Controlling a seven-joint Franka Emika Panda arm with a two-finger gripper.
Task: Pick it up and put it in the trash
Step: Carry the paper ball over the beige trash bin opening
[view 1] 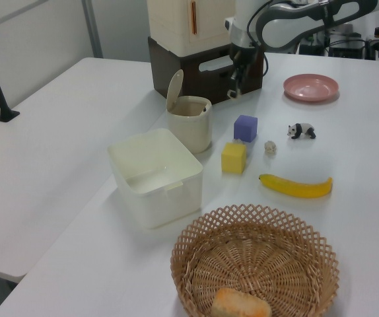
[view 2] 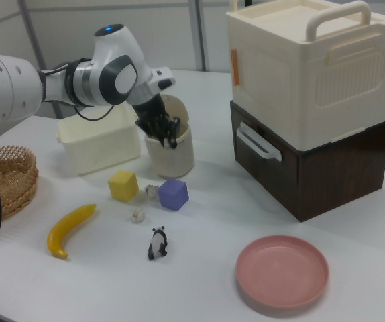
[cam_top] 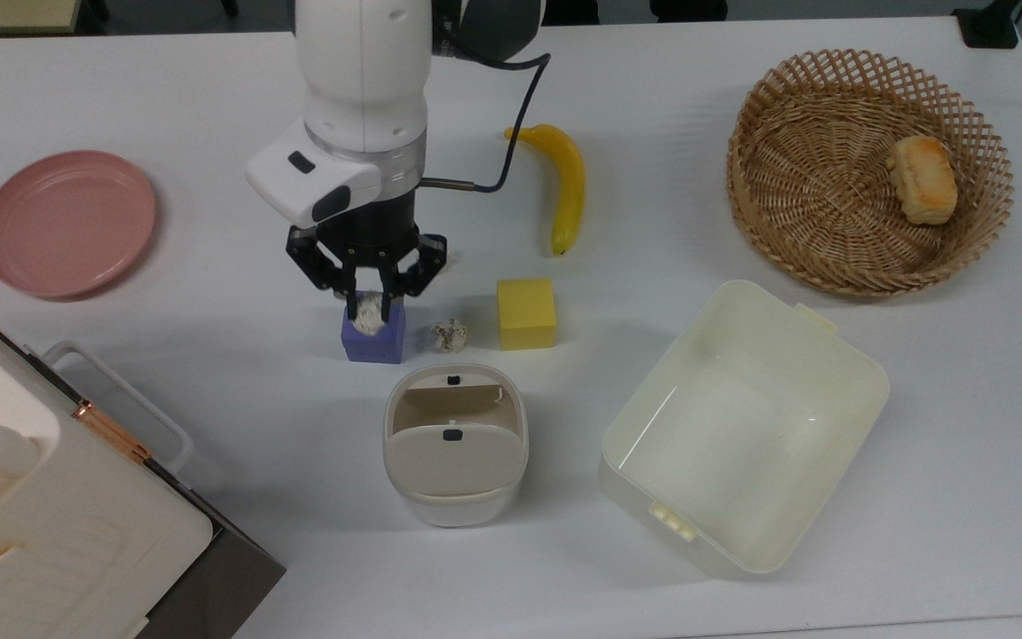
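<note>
My gripper (cam_top: pixel 369 309) is shut on it, a small off-white crumpled paper wad (cam_top: pixel 370 317), and hangs in the air over the purple cube (cam_top: pixel 373 343). The left view shows the gripper (view 1: pixel 231 93) raised well above the table, to the right of the trash (view 1: pixel 191 129). In the top view the trash (cam_top: pixel 453 461), a small cream-beige bin with its flap lid tipped open, stands just below the purple cube. In the right view the gripper (view 2: pixel 168 139) is in front of the trash (view 2: pixel 181 159).
A speckled wad (cam_top: pixel 448 335) lies between the purple cube and a yellow cube (cam_top: pixel 526 313). Another wad (view 1: pixel 269 146) sits near a panda figure (view 1: pixel 301 131). A banana (cam_top: pixel 567 185), a cream tub (cam_top: pixel 742 426), a wicker basket (cam_top: pixel 866 257), a pink plate (cam_top: pixel 66 222) and a stacked cabinet (cam_top: pixel 50 515) surround the area.
</note>
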